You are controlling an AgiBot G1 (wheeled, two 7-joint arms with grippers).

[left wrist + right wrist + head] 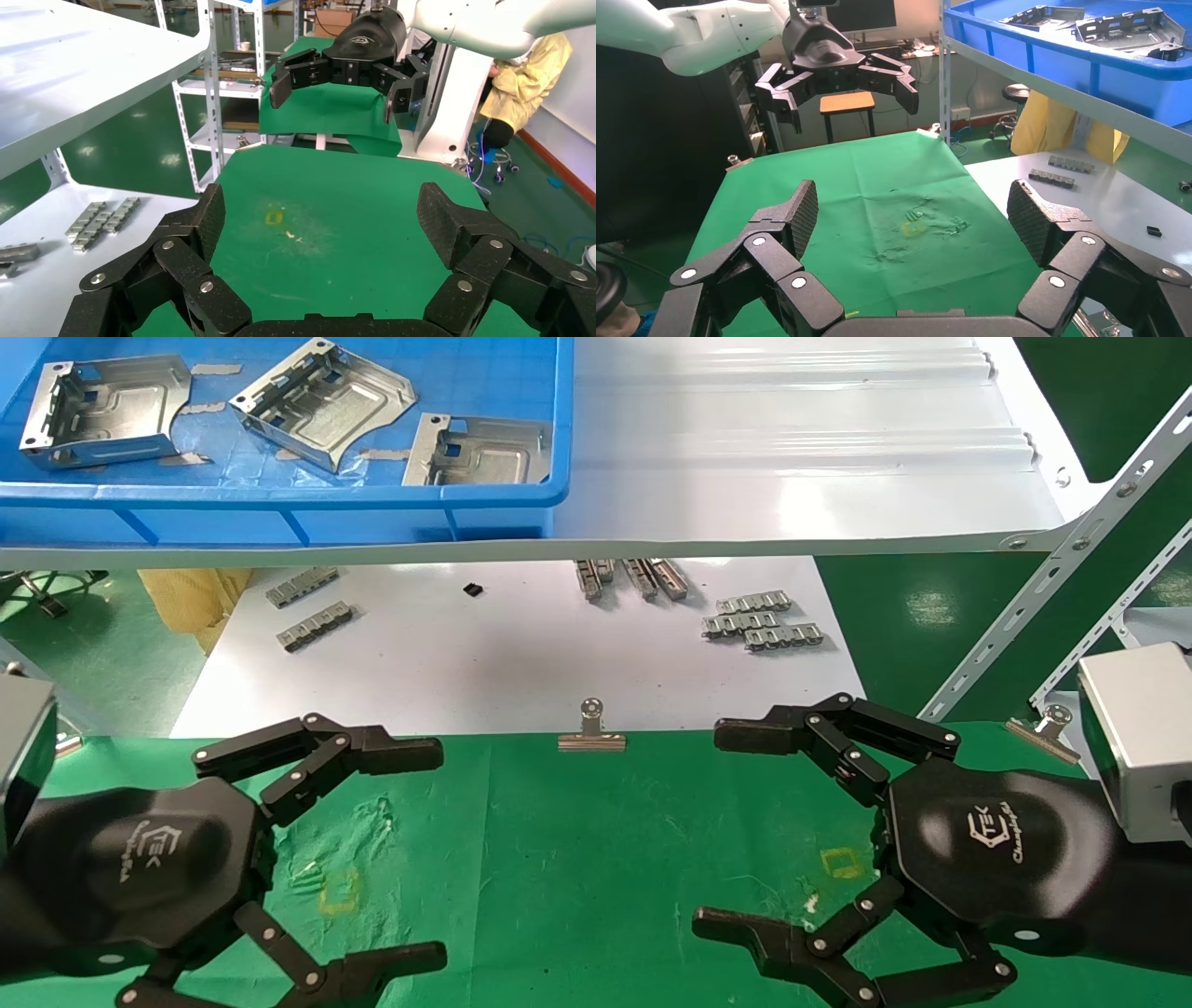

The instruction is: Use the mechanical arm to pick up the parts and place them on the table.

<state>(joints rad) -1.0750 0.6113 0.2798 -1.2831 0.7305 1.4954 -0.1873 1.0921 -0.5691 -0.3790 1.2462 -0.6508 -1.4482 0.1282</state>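
Left gripper and right gripper over the table, fingers spread, empty; parts beyond it, in blue bin.

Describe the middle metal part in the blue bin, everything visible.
The middle part is a shiny silver sheet-metal plate, roughly square, with an embossed recess, folded perforated edges and a curved cut-out. It lies tilted in the blue bin on the white shelf, between two similar parts, touched by neither gripper.
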